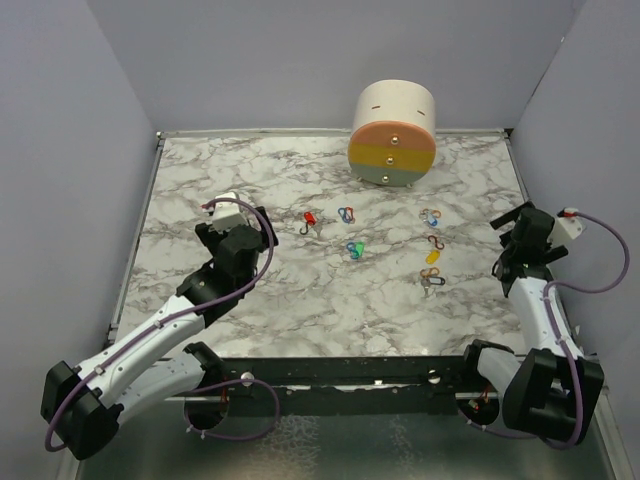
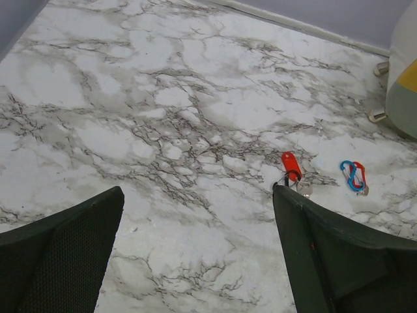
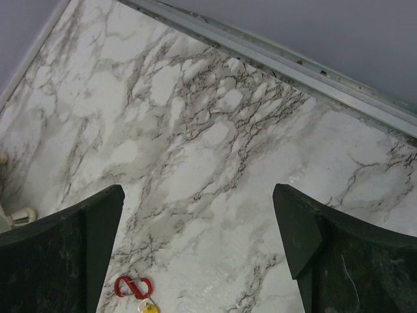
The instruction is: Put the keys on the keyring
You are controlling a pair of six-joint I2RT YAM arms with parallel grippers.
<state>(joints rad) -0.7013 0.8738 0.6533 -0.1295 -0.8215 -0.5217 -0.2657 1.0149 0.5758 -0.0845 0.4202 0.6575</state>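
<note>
Several tiny keys with coloured heads lie on the marble table. A red-headed key lies left of centre, a green and blue pair at centre, a yellow one and a dark one to the right. In the left wrist view the red key lies with a thin dark ring just past my right fingertip. My left gripper is open and empty, left of the red key. My right gripper is open and empty, right of the yellow key.
A blue and red clip lies to the right of the red key. A red S-shaped clip and another clip lie right of centre. A striped cylinder stands at the back. Walls close the table's sides.
</note>
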